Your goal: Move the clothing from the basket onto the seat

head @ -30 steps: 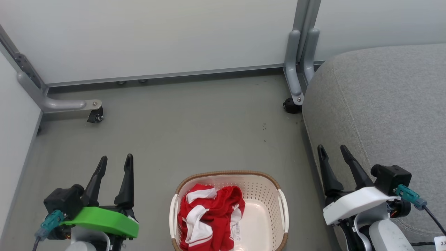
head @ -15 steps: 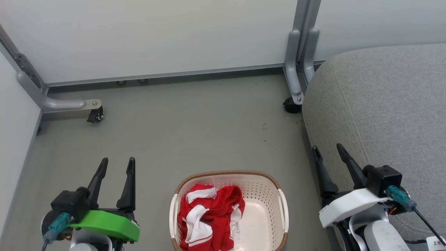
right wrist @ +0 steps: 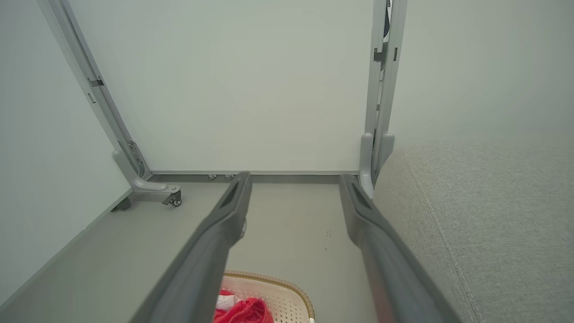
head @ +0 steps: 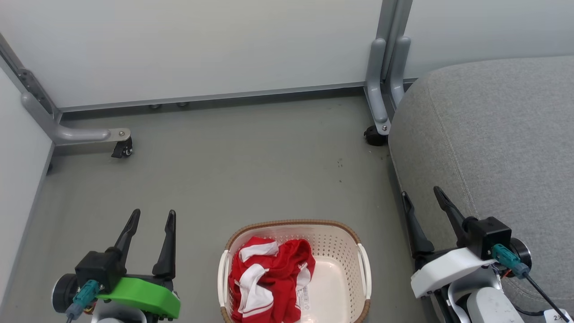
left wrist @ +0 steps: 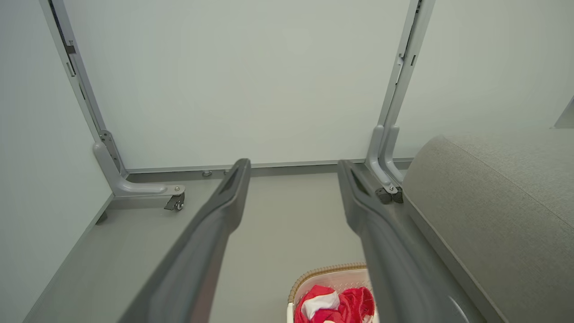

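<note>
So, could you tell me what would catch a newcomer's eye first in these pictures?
The red shorts stand out most, crumpled in the left half of the cream basket on the floor at the bottom middle of the head view. Next comes the big grey seat along the right side. The left claw and right claw are open on either side of the basket, holding nothing.

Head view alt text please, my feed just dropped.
Red-and-white clothing lies bunched in the left half of the basket, bottom centre. The left gripper and right gripper flank it, open and empty; the grey seat lies at right.
</note>
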